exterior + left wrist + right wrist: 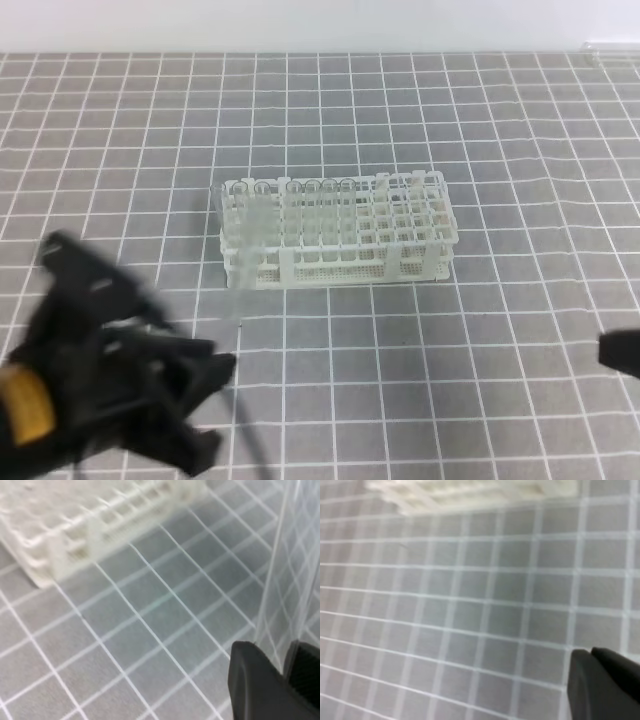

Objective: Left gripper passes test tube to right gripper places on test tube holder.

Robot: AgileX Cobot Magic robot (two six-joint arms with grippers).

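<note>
The white test tube holder stands mid-table, with several clear tubes in its back row. My left gripper is a motion-blurred black claw at the lower left. In the left wrist view its fingers are shut on the test tube, which rises upright between them. From above, that test tube is a faint streak in front of the holder's left end. My right gripper barely shows at the right edge. In the right wrist view its fingers lie together with nothing between them, far from the holder.
A grey mat with a white grid covers the table. A white wall runs along the far edge. A yellow patch shows on the left arm.
</note>
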